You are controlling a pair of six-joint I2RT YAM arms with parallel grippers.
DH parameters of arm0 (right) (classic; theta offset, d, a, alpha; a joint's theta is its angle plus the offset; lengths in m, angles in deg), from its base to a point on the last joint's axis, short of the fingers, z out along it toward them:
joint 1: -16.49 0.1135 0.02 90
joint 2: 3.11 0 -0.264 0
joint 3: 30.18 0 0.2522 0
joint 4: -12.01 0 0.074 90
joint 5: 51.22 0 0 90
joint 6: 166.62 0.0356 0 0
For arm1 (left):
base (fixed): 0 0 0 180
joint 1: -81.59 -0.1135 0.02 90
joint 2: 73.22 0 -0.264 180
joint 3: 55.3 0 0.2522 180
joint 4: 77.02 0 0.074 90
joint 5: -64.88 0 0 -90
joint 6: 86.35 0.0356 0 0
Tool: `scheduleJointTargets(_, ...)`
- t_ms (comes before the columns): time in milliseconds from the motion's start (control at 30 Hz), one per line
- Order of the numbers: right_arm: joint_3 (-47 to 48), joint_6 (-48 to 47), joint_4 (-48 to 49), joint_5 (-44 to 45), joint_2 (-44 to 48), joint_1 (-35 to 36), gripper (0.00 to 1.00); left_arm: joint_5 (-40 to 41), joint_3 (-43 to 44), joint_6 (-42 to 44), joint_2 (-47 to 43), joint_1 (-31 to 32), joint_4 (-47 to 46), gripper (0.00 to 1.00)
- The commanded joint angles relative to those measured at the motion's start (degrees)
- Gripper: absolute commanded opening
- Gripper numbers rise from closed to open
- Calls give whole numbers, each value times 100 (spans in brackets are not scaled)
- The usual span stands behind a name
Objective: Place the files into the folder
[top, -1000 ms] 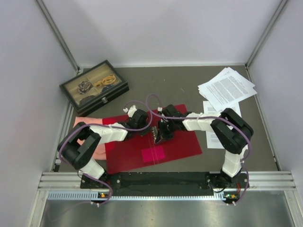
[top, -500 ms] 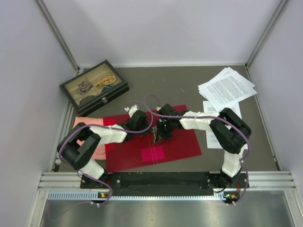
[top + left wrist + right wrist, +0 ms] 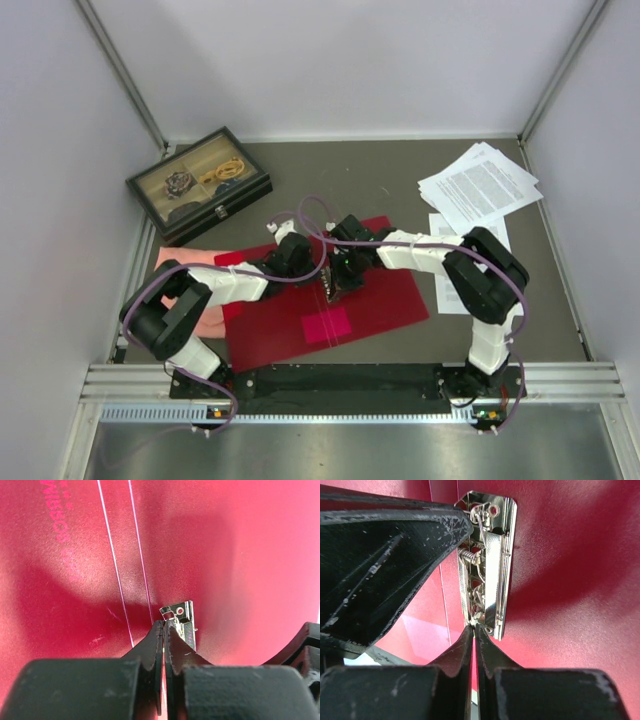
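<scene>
— Where did the left hand stand?

— Well to the right of the salmon-pink cloth (image 3: pixel 178 262) at the frame's left. The left hand (image 3: pixel 163 626) was pinched fully closed with nothing seen between its fingers. Its tips were down on the open red folder (image 3: pixel 388 300), right beside the metal clip (image 3: pixel 490 555).

— And the folder itself?

— It was spread flat across the middle of the table (image 3: pixel 400 170), inside face up. The right hand (image 3: pixel 473 629) met the clip from the other side. It was likewise pressed together and empty, its tips touching the clip's lower end.

— The files?

— At the upper right of the top view the files (image 3: pixel 480 185) lay fanned, well apart from the folder. A few more sheets lay lower down, beside the right arm.

— How would they handle?

— My guess was light and limp, apt to slide over one another. Flat paper gives little to pinch, so a jutting corner of the fan looked the best hold. The clip seemed springy and would likely need lifting first.
</scene>
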State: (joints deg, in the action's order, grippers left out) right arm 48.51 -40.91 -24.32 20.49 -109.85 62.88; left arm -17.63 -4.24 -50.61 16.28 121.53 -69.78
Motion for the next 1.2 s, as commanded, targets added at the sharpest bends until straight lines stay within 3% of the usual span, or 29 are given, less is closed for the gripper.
scheduleJointTargets(0, 143, -345, 323, 713, 320, -69, 0, -503, -91, 425, -37, 128, 1065, 0)
scheduleJointTargets(200, -58, -126, 892, 36, 127, -86, 0, -564, -74, 258, -20, 128, 1048, 0)
scheduleJointTargets(367, -471, 59, 1281, -175, 92, -104, 9, -494, -144, 74, -29, 128, 1109, 0)
scheduleJointTargets(533, -876, 165, 1737, -421, 214, -122, 27, -318, -188, -155, -81, 128, 1189, 0)
scheduleJointTargets(833, -1455, 227, 1765, -360, 962, -183, 23, 104, -337, -1516, 86, 101, 1241, 0)
scheduleJointTargets(1167, -1790, 323, 2213, -720, 927, -324, 20, 192, -285, -1816, 235, 93, 1312, 0)
